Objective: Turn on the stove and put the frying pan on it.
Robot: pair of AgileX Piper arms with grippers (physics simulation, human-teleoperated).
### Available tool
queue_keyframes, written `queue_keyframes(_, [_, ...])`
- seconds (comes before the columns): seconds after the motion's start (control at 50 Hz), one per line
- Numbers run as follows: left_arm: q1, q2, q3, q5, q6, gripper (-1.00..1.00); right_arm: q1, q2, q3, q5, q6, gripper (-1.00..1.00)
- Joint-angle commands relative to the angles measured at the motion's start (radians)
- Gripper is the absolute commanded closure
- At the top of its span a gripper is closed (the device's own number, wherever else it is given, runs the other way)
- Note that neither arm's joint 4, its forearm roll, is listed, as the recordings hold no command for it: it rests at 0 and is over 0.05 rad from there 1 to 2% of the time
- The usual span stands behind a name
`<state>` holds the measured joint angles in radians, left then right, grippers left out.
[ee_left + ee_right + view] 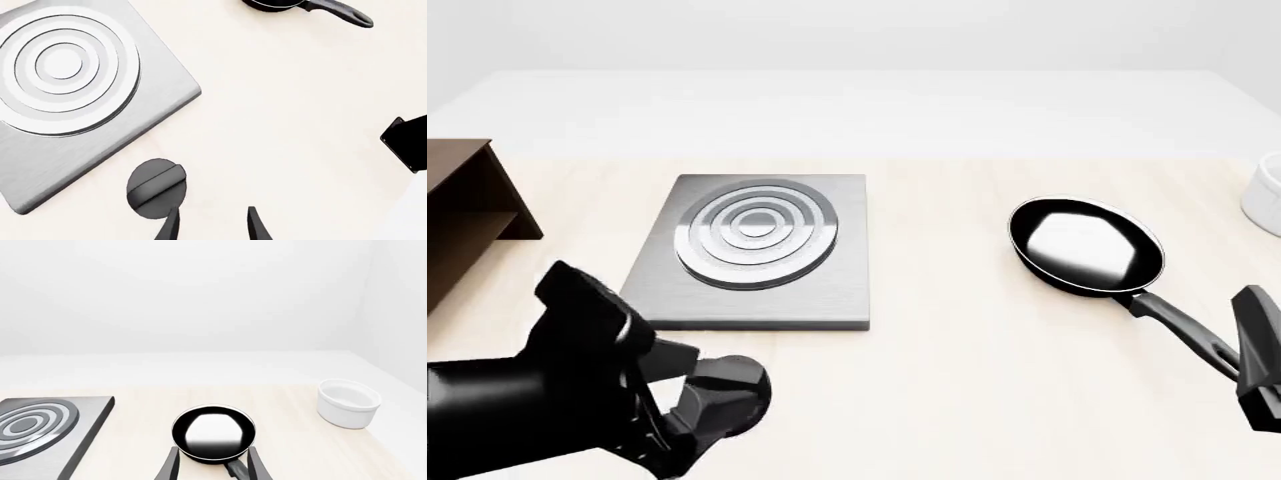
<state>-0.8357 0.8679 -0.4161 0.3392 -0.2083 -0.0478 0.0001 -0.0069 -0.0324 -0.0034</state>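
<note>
The stove [754,250] is a grey square plate with silver burner rings, left of the table's centre; it also shows in the left wrist view [73,100]. Its black oval knob [155,188] lies on the table near the plate's edge. My left gripper [213,210] is open just beside the knob, one finger [170,227] at its rim. In the front view my left arm [601,400] hides part of the knob. The frying pan [1088,245] sits on the table to the right, handle [1181,325] pointing toward me. My right gripper [213,450] is open, fingers on either side of the handle [235,471].
A brown wooden shelf [467,215] stands at the left edge. A white cup [1268,195] stands at the far right, beyond the pan; it also shows in the right wrist view [348,402]. Bare table lies between the stove and the pan.
</note>
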Motion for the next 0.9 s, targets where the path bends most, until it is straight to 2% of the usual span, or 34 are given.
queue_keyframes(0.02, [0.132,-0.266,0.036,0.146,0.038,-1.00,0.001,0.000,0.000,0.002,-0.008,-1.00])
queue_keyframes(0.04, [0.151,-0.305,0.044,0.160,0.039,-1.00,0.001,0.000,0.000,0.002,-0.008,-1.00])
queue_keyframes(0.08, [0.253,-0.450,0.063,0.240,0.113,-1.00,0.001,0.000,0.000,0.003,-0.011,-1.00])
queue_keyframes(0.16, [0.332,-0.616,0.083,0.318,0.123,-1.00,0.002,0.000,0.000,0.006,-0.016,-1.00])
queue_keyframes(0.18, [0.332,-0.618,0.083,0.319,0.123,-1.00,0.002,0.000,0.000,0.006,-0.016,-1.00])
queue_keyframes(0.2, [0.370,-0.677,0.082,0.358,0.140,-1.00,0.002,0.000,0.000,0.007,-0.018,-1.00])
queue_keyframes(0.28, [0.415,-0.761,0.100,0.394,0.135,-1.00,0.003,0.000,0.000,0.011,-0.025,-1.00])
queue_keyframes(0.34, [0.473,-0.812,0.121,0.414,0.174,-1.00,0.003,0.000,0.000,0.012,-0.029,-1.00])
queue_keyframes(0.4, [0.477,-0.817,0.147,0.388,0.155,-1.00,0.003,0.000,0.000,0.014,-0.032,-1.00])
queue_keyframes(0.42, [0.530,-0.866,0.146,0.406,0.192,-1.00,0.001,0.000,0.001,0.018,-0.036,-1.00])
queue_keyframes(0.48, [0.546,-0.867,0.150,0.377,0.174,-1.00,0.003,0.000,0.000,0.019,-0.034,-1.00])
queue_keyframes(0.54, [0.620,-0.868,0.146,0.323,0.228,-1.00,0.006,0.000,0.001,0.020,-0.038,-1.00])
queue_keyframes(0.56, [0.632,-0.868,0.150,0.301,0.226,-1.00,0.007,0.000,0.001,0.021,-0.039,-1.00])
queue_keyframes(0.66, [0.709,-0.868,0.234,0.193,0.208,-1.00,0.008,0.000,0.000,0.021,-0.040,-1.00])
queue_keyframes(0.72, [0.795,-0.868,0.313,0.092,0.224,-1.00,0.009,0.000,0.001,0.028,-0.043,-1.00])
queue_keyframes(0.8, [0.839,-0.868,0.408,-0.005,0.236,-1.00,0.011,0.000,0.002,0.037,-0.057,-1.00])
queue_keyframes(0.9, [0.883,-0.868,0.416,-0.042,0.248,-1.00,0.013,0.000,0.003,0.054,-0.059,-1.00])
